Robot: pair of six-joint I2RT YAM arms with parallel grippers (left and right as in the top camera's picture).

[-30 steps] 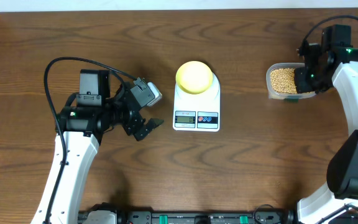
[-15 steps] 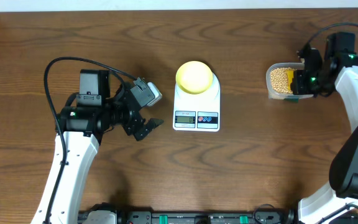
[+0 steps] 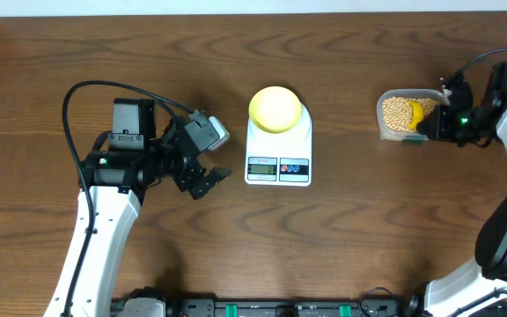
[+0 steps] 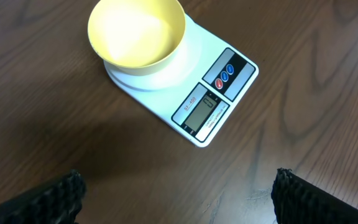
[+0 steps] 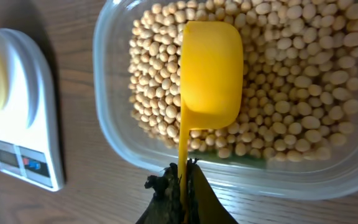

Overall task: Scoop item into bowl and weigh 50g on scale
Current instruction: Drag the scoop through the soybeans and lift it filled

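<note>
Brown wood-grain table [image 3: 341, 229] lies bare between the white scale [image 3: 278, 146] at centre and the clear plastic tub [image 3: 382, 121] off to its right, with more open wood in front of the scale and along the far edge. The pale-yellow bowl [image 3: 275, 109] sits on the scale's round platform, its inside smooth and bare in the left wrist view; the grey display and three round buttons face the near edge. Tan beans [image 5: 291, 81] fill the tub in a thick layer. A yellow scoop [image 5: 211, 74] lies over them, cup showing a smooth face, handle crossing the tub's near wall. The right gripper [image 5: 180, 179] is clamped on that handle, its arm reaching in from the right edge with the wrist pointing left. The left gripper [image 3: 202, 181] hangs just left of the scale, fingers spread wide, the arm bent up from the near edge.
</note>
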